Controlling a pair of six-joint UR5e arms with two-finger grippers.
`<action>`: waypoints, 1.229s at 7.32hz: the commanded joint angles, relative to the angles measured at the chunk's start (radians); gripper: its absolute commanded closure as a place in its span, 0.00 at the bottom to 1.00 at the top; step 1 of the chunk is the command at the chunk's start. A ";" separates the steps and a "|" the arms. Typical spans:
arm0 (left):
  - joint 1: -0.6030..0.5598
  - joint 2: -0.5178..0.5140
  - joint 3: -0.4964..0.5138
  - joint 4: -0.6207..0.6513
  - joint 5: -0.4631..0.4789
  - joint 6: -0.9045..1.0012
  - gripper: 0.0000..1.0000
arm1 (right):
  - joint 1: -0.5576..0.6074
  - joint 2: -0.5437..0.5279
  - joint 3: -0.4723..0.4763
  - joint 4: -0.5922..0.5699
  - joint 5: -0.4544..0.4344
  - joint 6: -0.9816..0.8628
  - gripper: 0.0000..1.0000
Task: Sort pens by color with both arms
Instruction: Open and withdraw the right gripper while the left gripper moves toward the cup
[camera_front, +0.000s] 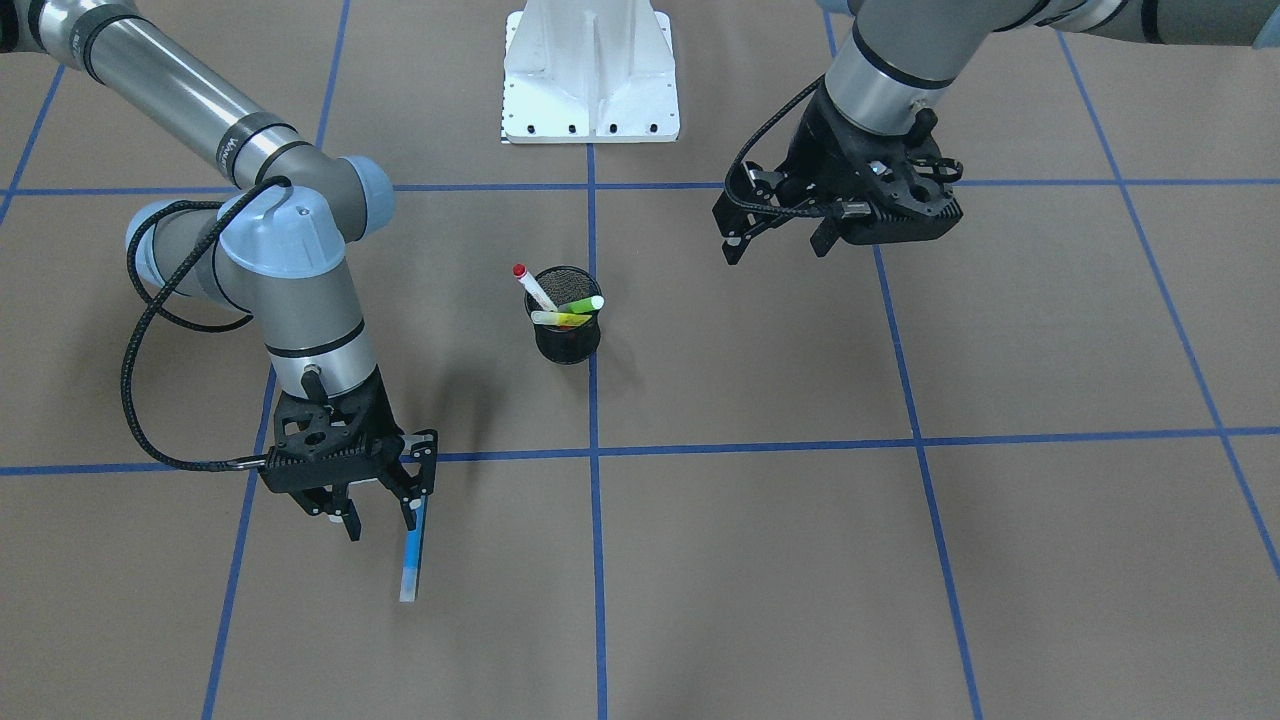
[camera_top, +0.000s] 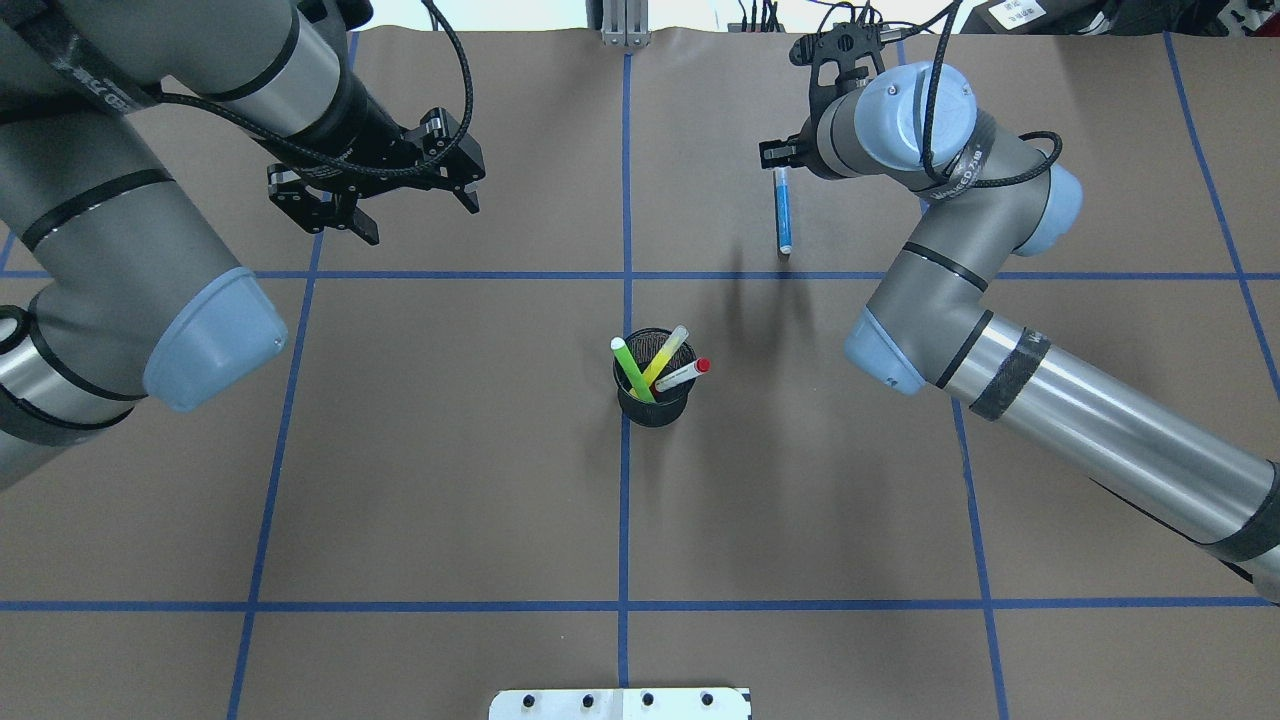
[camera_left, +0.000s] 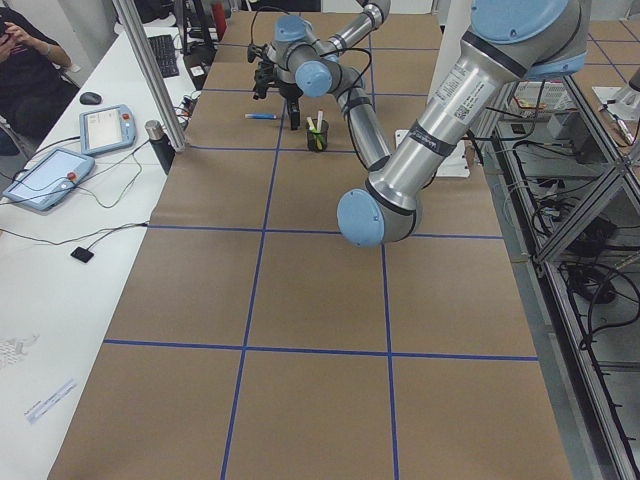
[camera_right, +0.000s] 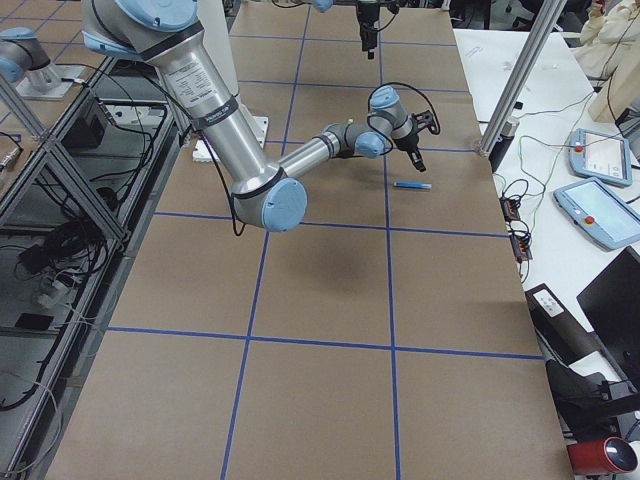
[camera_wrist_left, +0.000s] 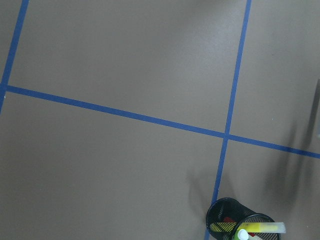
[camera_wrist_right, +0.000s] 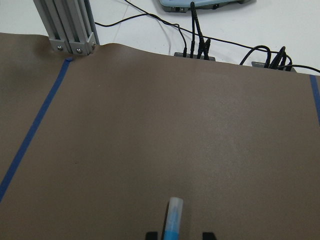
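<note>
The blue pen (camera_front: 413, 555) lies flat on the table; it also shows in the overhead view (camera_top: 783, 212) and the right wrist view (camera_wrist_right: 174, 217). My right gripper (camera_front: 381, 525) is open, with its fingers well above the pen and not closed on it. A black mesh cup (camera_front: 567, 338) (camera_top: 652, 402) at the table's middle holds the white pen with red cap (camera_front: 534, 287), the light green pen (camera_front: 582, 304) and the yellow pen (camera_front: 560, 319). My left gripper (camera_front: 780, 243) (camera_top: 418, 215) is open and empty, above the table and well away from the cup.
The white bolted base pedestal (camera_front: 590, 75) stands at the robot's side of the table. Blue tape lines (camera_front: 593, 450) divide the brown table cover into squares. Tablets and cables lie on a white bench (camera_left: 60, 170) beyond the table's far edge.
</note>
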 joint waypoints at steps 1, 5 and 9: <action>0.000 -0.047 0.045 0.015 -0.001 -0.019 0.00 | 0.055 -0.038 0.013 -0.002 0.191 -0.023 0.02; 0.030 -0.171 0.148 0.064 -0.010 -0.203 0.00 | 0.221 -0.080 0.013 -0.202 0.472 -0.279 0.02; 0.109 -0.323 0.285 0.171 -0.012 -0.266 0.00 | 0.316 -0.077 0.012 -0.341 0.602 -0.453 0.02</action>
